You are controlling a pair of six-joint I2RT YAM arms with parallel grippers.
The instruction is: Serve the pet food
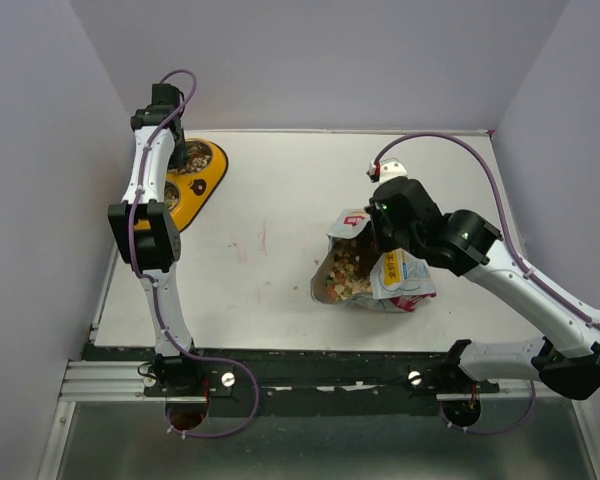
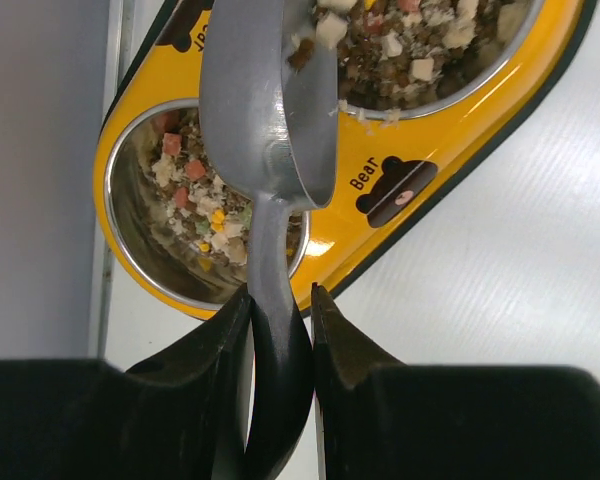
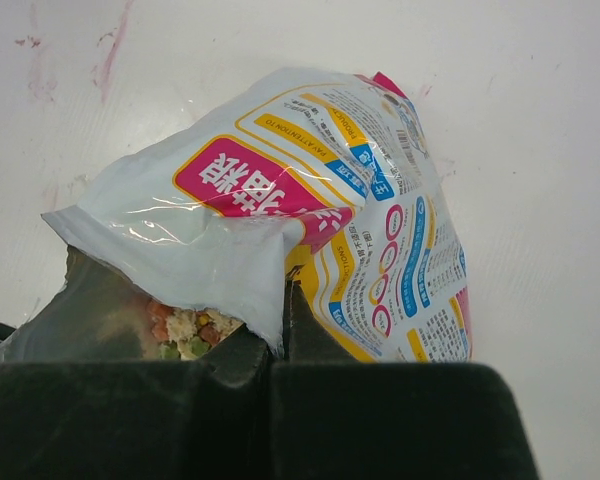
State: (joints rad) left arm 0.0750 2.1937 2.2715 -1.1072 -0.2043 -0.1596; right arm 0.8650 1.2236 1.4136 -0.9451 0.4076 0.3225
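The pet food pouch (image 1: 385, 275) lies open on the table right of centre, kibble (image 1: 348, 268) showing in its mouth. My right gripper (image 1: 380, 245) is shut on the pouch's edge (image 3: 270, 300); kibble (image 3: 185, 330) shows inside. My left gripper (image 2: 281, 305) is shut on the handle of the silver scoop (image 2: 270, 120), which hangs tilted over the yellow double bowl (image 2: 345, 225) at the far left (image 1: 208, 180). Both steel cups hold kibble: the near cup (image 2: 195, 215) and the far cup (image 2: 420, 50). A few pieces sit at the scoop's far end.
The left wall stands close beside the bowl (image 1: 40, 200). White tabletop (image 1: 270, 230) lies between bowl and pouch. The table's front rail (image 1: 310, 365) runs along the near edge.
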